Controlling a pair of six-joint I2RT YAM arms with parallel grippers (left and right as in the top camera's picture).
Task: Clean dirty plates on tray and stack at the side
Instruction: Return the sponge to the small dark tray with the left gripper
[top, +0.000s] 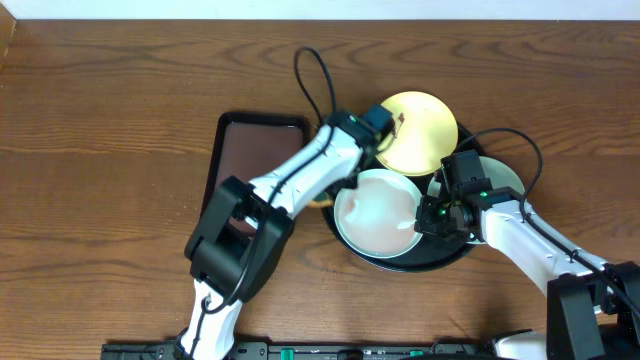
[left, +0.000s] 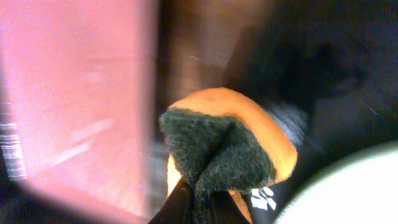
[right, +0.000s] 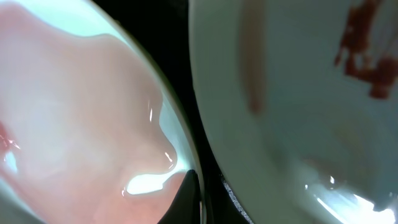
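Observation:
A round black tray holds the plates. The light blue plate lies at its front left. My right gripper is shut on that plate's right rim, one finger inside and one outside. The mint green plate lies behind my right arm and carries a red smear. The pale yellow plate leans at the tray's far edge with a small dark smear. My left gripper, just left of the light blue plate, is shut on an orange sponge with a dark green scouring face.
A dark-rimmed rectangular tray with a brown inside lies left of the black tray, partly under my left arm. Black cables loop over the table behind both arms. The brown wooden table surrounds both trays.

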